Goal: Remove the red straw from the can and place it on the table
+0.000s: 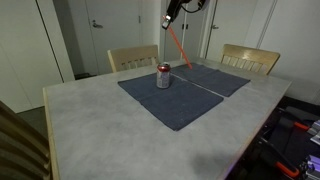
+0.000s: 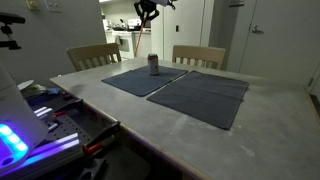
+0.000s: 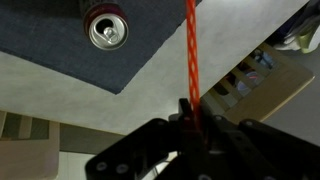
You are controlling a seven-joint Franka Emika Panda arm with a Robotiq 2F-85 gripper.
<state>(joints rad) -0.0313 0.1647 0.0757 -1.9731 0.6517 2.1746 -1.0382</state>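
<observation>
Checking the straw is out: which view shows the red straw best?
An exterior view: the red straw hangs slanted from the gripper, full length, clear of the can. The wrist view shows it foreshortened; elsewhere it's visible too.

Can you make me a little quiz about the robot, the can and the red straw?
1. True or false: the red straw is sticking inside the can.
2. What does the can stand on? A) a dark placemat B) a plate C) a box
3. What is holding the straw up in the air?
Key: 1 false; 2 A; 3 the end effector.
</observation>
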